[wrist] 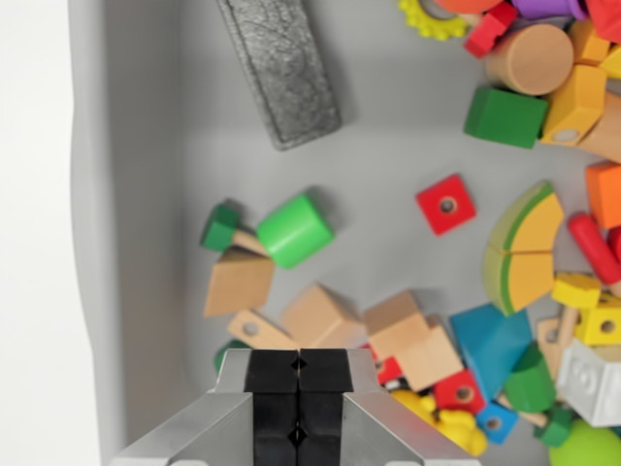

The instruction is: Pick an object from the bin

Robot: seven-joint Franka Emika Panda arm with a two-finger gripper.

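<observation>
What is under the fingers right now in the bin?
The shut fingers cover part of a pile of plain wooden blocks. A red piece and a yellow piece peek out on the wrist view's right. What lies directly beneath is hidden.

Gripper [299,388] closed, empty; above bin [146,194] blocks [320,316]

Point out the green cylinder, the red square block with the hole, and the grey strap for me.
green cylinder [294,230], wrist view, on its curved side.
red square block [446,205], wrist view, on its top face by the hole.
grey strap [281,68], wrist view, on its textured flat surface.
</observation>
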